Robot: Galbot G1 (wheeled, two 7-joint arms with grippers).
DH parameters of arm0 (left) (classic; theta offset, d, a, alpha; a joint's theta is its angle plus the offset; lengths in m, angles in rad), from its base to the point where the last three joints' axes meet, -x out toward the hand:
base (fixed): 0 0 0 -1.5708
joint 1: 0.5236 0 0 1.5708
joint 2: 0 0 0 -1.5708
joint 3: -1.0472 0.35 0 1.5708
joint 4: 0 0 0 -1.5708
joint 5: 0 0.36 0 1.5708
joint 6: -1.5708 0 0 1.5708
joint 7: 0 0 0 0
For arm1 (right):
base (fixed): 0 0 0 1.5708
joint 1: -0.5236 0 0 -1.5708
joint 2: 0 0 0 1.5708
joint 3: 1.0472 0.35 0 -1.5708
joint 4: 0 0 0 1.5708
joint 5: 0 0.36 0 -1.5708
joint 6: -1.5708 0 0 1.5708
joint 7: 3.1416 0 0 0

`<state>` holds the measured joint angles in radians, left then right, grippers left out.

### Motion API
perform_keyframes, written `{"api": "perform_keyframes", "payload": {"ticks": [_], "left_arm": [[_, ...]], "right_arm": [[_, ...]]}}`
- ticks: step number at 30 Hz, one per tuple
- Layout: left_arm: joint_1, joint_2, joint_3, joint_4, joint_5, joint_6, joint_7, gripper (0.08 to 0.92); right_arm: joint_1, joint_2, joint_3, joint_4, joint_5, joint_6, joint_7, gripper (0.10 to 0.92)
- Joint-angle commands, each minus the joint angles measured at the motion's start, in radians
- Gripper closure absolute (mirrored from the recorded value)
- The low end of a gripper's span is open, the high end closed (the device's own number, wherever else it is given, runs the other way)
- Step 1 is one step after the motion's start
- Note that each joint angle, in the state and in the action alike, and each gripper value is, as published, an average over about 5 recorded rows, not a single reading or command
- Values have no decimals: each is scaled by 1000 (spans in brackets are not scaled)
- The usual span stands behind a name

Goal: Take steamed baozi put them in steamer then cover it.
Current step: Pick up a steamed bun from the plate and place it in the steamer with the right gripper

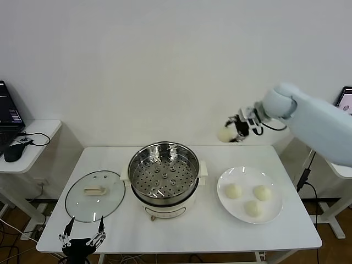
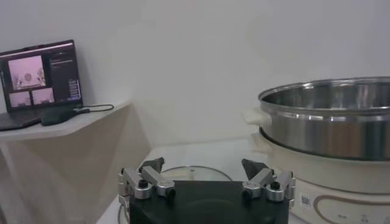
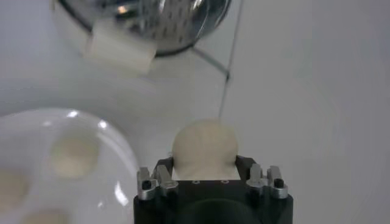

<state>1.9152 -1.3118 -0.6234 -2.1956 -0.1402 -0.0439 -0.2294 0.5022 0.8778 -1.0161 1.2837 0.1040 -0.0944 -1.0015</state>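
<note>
We held one round cream-white steamed bun (image 1: 225,134) clamped in our right end effector (image 1: 231,133) above the tabletop (image 1: 209,231), the shiny perforated steel steamer (image 1: 163,171) empty, three buns plated, glass lid (image 1: 94,195) off, left end effector (image 1: 83,235) apart.

Plain white wall (image 1: 165,66); white table (image 1: 181,231); side desk (image 1: 33,137) with laptop (image 1: 8,113).

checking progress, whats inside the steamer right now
Only its perforated tray shows inside the steamer; no buns in it yet. One bun is held in the right claw, three sit on the plate. Below the tray is hidden.
</note>
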Motion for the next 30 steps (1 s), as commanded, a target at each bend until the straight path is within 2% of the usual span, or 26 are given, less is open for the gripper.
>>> {"api": "perform_keyframes", "payload": {"ticks": [1,5,12,20,30], "left_arm": [[1,-2,-8,-5,-6,-4,0,177],[2,-1,-15,-11,-1,-5,0,177],[1,-6,-18,-26,3,-3,1,177],[3,-12,-19,-30,1,-5,1,177],[-3,-7,-21,-26,-2,-4,2,177]], "right_arm": [[128,226,-143,-7,82,60,10,381],[90,306,-164,-33,52,108,23,381],[43,409,-226,-71,-119,231,56,381],[-7,453,-284,-114,-236,326,94,380],[-59,515,-270,-275,-391,453,145,380]]}}
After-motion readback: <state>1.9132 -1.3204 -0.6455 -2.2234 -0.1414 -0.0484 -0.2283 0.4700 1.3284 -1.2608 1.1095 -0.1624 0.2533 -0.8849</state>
